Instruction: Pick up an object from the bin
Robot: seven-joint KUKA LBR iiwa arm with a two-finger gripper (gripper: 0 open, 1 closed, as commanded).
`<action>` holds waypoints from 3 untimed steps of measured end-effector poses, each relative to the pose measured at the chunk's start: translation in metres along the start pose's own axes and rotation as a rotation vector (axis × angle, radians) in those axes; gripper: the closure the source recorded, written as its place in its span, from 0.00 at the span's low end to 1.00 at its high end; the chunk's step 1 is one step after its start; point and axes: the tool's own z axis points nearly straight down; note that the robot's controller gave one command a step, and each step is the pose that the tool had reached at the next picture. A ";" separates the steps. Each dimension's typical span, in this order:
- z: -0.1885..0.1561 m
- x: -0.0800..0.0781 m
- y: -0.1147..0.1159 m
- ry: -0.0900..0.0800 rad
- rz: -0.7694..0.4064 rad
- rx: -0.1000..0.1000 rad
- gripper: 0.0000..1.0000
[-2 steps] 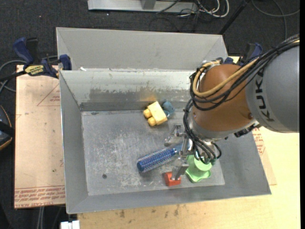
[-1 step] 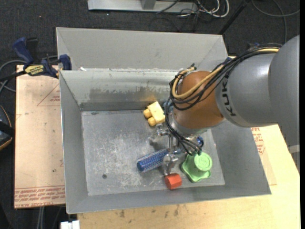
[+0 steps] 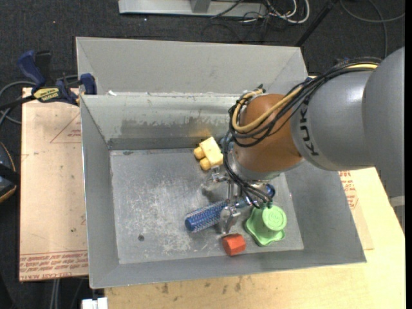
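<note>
Grey bin [image 3: 148, 192] floor lay mostly bare. Gripper [image 3: 228, 212] sat low at the blue ribbed cylinder's [image 3: 205, 218] 3 o'clock end, w/ red block [image 3: 234, 244] at its 6. Jaws apart or together: couldn't tell. Prob. best to grip across the cylinder's width, clear of the block.

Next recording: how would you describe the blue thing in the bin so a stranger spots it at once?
In the grey metal bin, look at the floor's near part, by the gripper. To the gripper's left in the view lies a blue ribbed cylinder on its side. It alone is long and blue; its neighbours are a small red block and a green round piece.
</note>
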 end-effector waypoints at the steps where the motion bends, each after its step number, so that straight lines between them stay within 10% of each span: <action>1: -0.002 -0.001 0.000 -0.001 0.003 0.000 0.00; 3: 0.001 -0.008 0.009 -0.007 -0.188 0.005 0.00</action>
